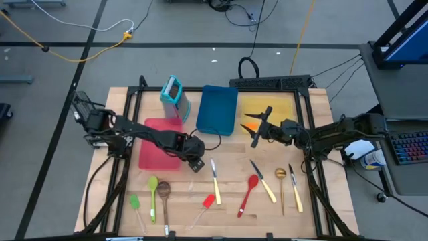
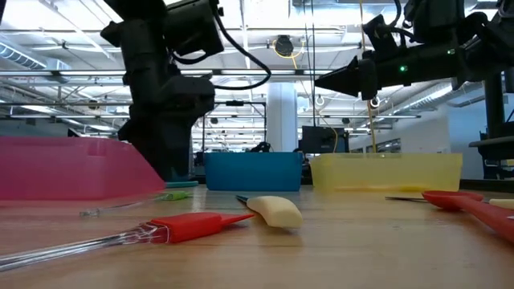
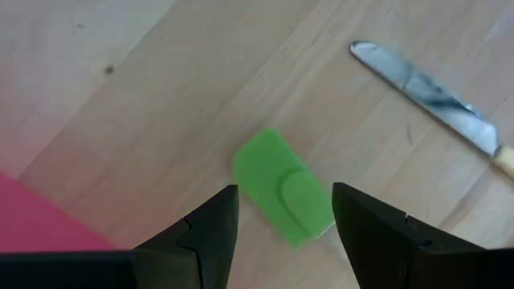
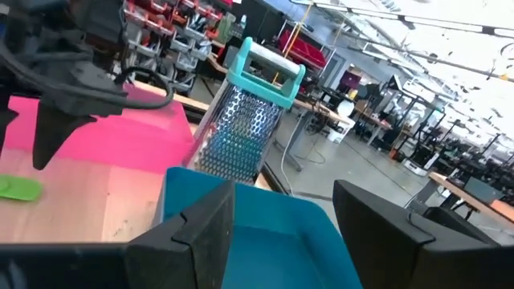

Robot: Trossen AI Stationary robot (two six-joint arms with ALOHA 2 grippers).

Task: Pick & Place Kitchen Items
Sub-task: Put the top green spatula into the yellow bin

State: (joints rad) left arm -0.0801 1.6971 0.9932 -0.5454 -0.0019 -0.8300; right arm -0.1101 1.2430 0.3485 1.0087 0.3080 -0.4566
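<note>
A green mini spatula head (image 3: 281, 183) lies flat on the wooden table, and my left gripper (image 3: 285, 189) hangs open just above it, fingers pointing down on either side. In the high view this gripper (image 1: 195, 163) stands off the red tray's (image 1: 155, 148) near right corner and hides the spatula. My right gripper (image 1: 257, 128) is open and level over the yellow tray (image 1: 284, 106), beside an orange utensil (image 1: 249, 123) lying in that tray. Nothing sits between its fingers (image 4: 201, 229). A cream-handled knife (image 1: 215, 178) lies close to the left gripper.
Several utensils lie along the table's near part: a green spoon (image 1: 153, 189), wooden spoon (image 1: 164, 195), green spatula (image 1: 135, 203), red spatula (image 1: 208, 200), red spoon (image 1: 249, 189) and gold spoon (image 1: 281, 182). The blue tray (image 1: 217, 107) and teal grater (image 1: 174, 94) stand at the far side.
</note>
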